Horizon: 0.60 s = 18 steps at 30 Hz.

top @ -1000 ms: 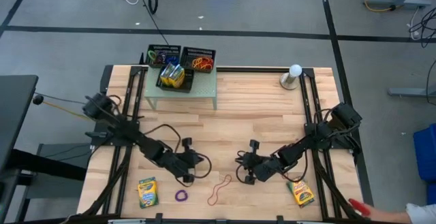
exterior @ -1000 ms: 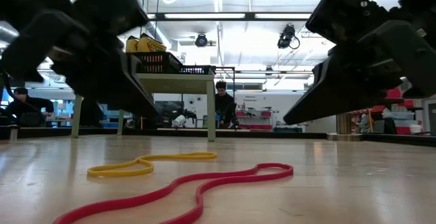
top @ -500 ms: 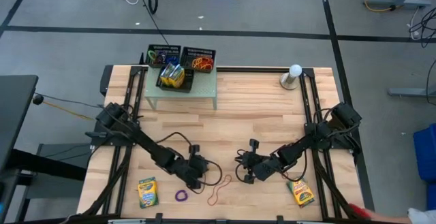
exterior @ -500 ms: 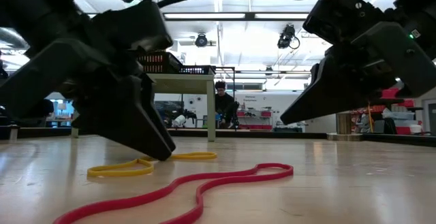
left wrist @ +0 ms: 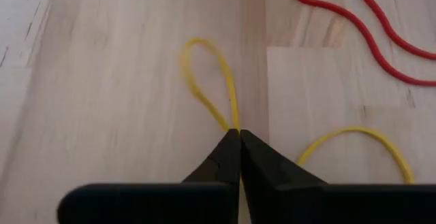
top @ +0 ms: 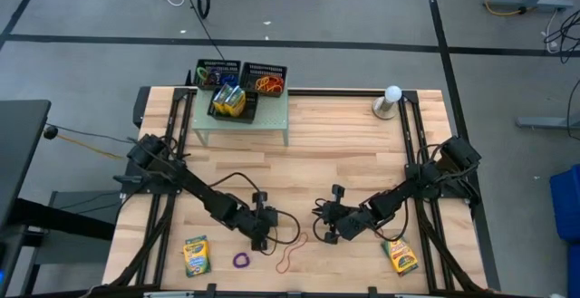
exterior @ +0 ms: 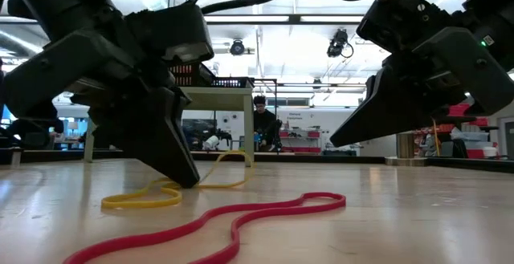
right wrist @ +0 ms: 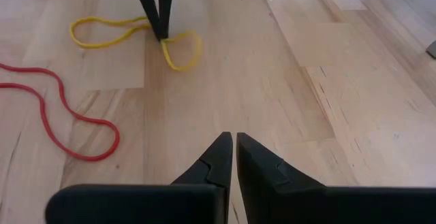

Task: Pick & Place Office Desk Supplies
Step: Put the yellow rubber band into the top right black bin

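— Two hands at work here, both mine. How do they stand?

— My left hand (left wrist: 238, 134) is down on the table (top: 344, 144), fingers pressed together on the yellow rubber band (left wrist: 211, 88), pinching it at its middle so one loop lies ahead and another curves off to the side. My right hand (right wrist: 234, 137) hovers low over bare wood nearby, fingers together, holding nothing.

— How many loose bands on the table?

— At least four: the yellow one, a long red rubber band (top: 290, 256) just beside it, a small purple rubber band (top: 241, 261) near the front edge, and a reddish one partly under my right arm.

— And the crayon boxes?

— Two lie flat on the table: one crayon box (top: 195, 255) at the front left, another crayon box (top: 400, 255) at the front right by my right arm. More yellow-and-green boxes stand in a black mesh tray (top: 235, 114) on the small green stand (top: 272, 121) at the back; I cannot count them.

— Anything else unclear?

— Two more mesh trays behind it hold tangled bands, too small to number. From the low view my arms block much of the table.
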Motion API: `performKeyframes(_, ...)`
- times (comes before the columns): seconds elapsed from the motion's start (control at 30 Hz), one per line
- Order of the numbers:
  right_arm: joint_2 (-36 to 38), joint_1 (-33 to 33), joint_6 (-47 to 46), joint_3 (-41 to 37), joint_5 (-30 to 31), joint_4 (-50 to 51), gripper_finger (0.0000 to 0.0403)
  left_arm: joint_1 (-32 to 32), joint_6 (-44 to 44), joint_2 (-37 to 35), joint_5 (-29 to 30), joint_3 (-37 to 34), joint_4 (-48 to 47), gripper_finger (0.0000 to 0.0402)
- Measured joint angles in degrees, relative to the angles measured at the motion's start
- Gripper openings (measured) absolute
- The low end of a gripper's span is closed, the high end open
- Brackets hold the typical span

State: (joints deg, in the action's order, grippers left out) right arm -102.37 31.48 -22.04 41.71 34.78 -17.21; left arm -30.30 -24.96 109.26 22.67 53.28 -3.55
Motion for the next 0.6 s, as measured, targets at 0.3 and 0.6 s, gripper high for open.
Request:
performKeyframes(0.3,0.0,0.0,0.0,0.0,0.0,0.0,0.0032,0.7,3.5,-12.9,0.5,-0.4,-8.1,0.0004)
performKeyframes(0.6,0.0,0.0,0.0,0.0,0.0,0.0,0.0032,5.0,8.9,-28.9,9.8,-0.3,-10.6,0.0004)
